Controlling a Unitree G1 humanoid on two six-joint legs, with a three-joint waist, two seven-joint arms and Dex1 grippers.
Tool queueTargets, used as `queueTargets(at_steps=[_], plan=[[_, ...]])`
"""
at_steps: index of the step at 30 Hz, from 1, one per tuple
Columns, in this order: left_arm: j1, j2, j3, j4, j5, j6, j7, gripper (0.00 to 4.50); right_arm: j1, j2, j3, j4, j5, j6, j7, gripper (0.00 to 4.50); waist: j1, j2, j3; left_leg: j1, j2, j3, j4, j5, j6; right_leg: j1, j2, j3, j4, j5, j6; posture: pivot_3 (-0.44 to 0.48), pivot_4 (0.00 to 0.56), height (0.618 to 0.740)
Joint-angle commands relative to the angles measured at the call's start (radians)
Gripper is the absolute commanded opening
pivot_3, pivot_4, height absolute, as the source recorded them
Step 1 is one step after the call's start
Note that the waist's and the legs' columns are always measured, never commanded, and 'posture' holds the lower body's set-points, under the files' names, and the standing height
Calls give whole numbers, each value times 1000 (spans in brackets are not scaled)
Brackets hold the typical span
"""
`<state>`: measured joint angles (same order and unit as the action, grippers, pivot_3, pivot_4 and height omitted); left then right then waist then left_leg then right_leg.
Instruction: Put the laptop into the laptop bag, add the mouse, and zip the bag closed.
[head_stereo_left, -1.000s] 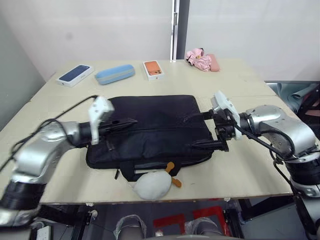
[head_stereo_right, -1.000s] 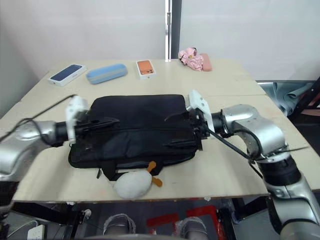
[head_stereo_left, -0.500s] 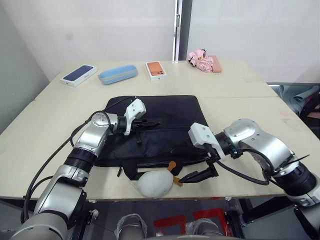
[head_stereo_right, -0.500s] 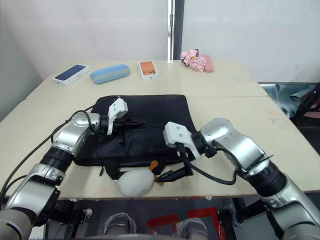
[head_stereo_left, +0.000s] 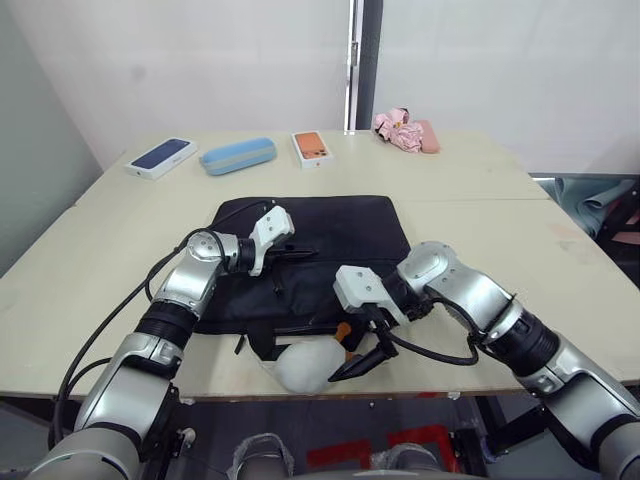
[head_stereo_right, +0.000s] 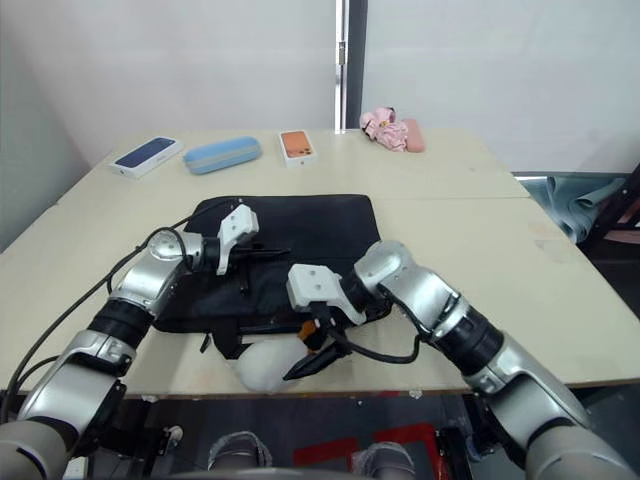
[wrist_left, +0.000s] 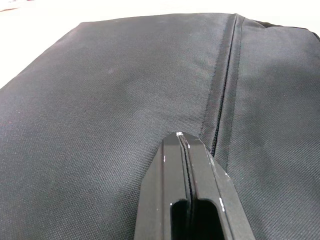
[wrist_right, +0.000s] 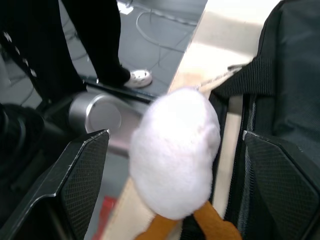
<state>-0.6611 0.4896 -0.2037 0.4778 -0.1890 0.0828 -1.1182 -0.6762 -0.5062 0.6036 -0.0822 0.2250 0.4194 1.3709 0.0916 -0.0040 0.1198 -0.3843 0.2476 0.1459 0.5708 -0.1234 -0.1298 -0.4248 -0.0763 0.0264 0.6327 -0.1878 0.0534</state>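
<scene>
The black laptop bag (head_stereo_left: 330, 225) lies flat in the middle of the table, its strap handle hanging toward the front edge. My left gripper (head_stereo_left: 310, 251) hovers just over the bag's top face by the zipper seam (wrist_left: 220, 100), shut, with nothing seen between its fingers (wrist_left: 182, 150). My right gripper (head_stereo_left: 338, 350) is open at the bag's front edge. Its fingers (wrist_right: 85, 175) stand on either side of a white plush toy (wrist_right: 175, 145) with orange parts that lies at the table's front edge. The laptop and the mouse are out of view.
Along the back of the table lie a dark blue phone box (head_stereo_left: 160, 157), a blue oblong case (head_stereo_left: 238, 156), an orange phone box (head_stereo_left: 311, 147) and a pink bundle (head_stereo_left: 405, 130). The plush toy (head_stereo_left: 303, 368) lies just inside the table's front edge (head_stereo_left: 150, 392).
My right gripper has swung from the bag's right end down to the front edge, around the plush toy. My left gripper has moved right over the bag. The camera view has also shifted.
</scene>
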Motion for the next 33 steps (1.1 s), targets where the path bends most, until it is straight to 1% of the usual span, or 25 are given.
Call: queueTargets(at_steps=[1,4,7,11,12,16,18,27,33], plan=[[50,5,-33,49,61,23,5,0,-31,37,17,63,-36,-65,20,4469,-1,0,0,0,0,0,0,0,0,0,0,0,0,0,0,0,150,740],[58,9,-29,39,62,24,6,0,-25,53,30,108,-66,-108,35,4469,-1,0,-1,0,0,0,-1,0,0,0,0,0,-1,0,0,0,150,740],[64,15,-26,30,61,26,5,0,-17,61,24,117,-67,-115,43,3741,-2,0,-1,0,0,0,-1,0,0,0,0,0,-1,0,0,0,150,740],[68,17,-25,29,63,25,4,0,-3,50,27,124,-82,-132,57,2329,-2,0,-1,0,0,0,-3,0,0,0,0,0,-2,0,0,0,150,740],[68,16,-25,28,64,25,5,0,2,46,25,120,-80,-130,61,2039,-2,0,-1,0,0,0,-3,0,0,0,0,0,-2,0,0,0,150,740],[69,11,-29,28,65,23,5,0,18,30,11,101,-76,-125,65,538,-2,0,-1,0,0,0,-6,0,0,-1,0,0,-4,0,0,0,150,740],[71,6,-32,32,67,19,5,0,41,0,-6,74,-66,-112,66,15,-2,0,-1,0,0,1,-7,0,0,-1,0,0,-4,0,0,0,150,740],[83,-1,-33,49,71,-2,0,0,217,-206,-129,-145,2,-6,41,15,3,0,-3,0,-1,3,-12,0,0,0,0,0,-12,-1,1,0,150,740],[85,-2,-33,59,72,-11,-5,0,306,-303,-192,-250,40,52,16,15,4,2,-4,0,-1,4,-15,0,0,0,0,0,-15,-1,2,0,150,740]])
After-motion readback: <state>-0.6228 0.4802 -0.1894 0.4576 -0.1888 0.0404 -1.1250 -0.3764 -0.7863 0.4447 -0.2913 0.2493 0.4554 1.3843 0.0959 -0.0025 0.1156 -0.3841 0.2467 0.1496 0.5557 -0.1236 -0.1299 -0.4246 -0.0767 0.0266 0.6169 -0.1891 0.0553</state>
